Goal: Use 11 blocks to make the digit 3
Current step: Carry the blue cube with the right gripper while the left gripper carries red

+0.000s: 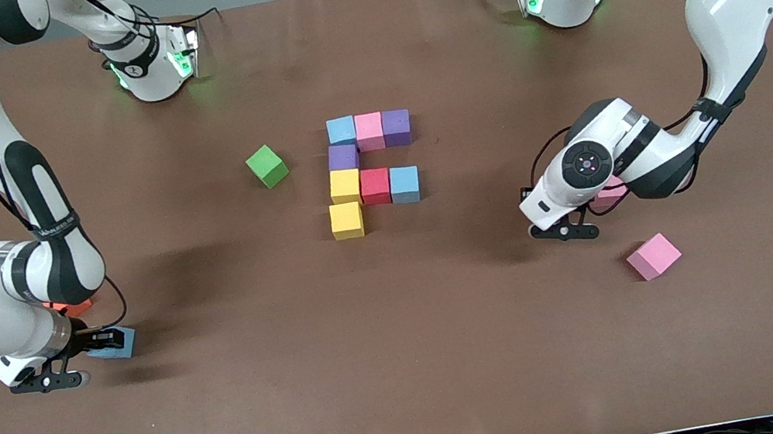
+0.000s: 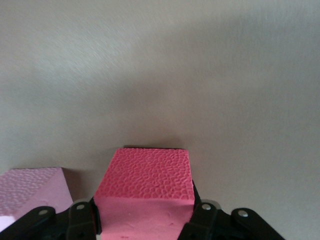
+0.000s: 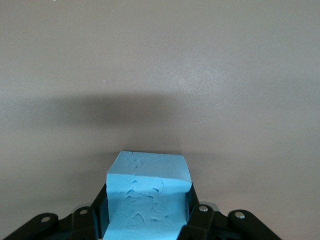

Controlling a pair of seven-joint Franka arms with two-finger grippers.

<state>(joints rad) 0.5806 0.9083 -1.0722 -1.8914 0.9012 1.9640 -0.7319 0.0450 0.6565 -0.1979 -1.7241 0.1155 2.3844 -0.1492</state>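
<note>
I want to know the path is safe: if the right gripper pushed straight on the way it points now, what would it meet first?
The right gripper is shut on a light blue foam cube. Ahead of it the right wrist view shows only bare brown table, so the way looks free, though depth is unclear.

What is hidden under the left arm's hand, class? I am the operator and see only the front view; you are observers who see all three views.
Observer: The left wrist view shows a reddish cube sitting between the fingers of the left gripper.
Operator: Is it gripped?
Observer: Yes, the fingers are closed against two opposite sides of it, and the pink cube lies close beside it, not touching.
Operator: And the right gripper?
Observer: The right wrist view shows the right gripper closed on two sides of the light blue cube, whose top face is cracked.
</note>
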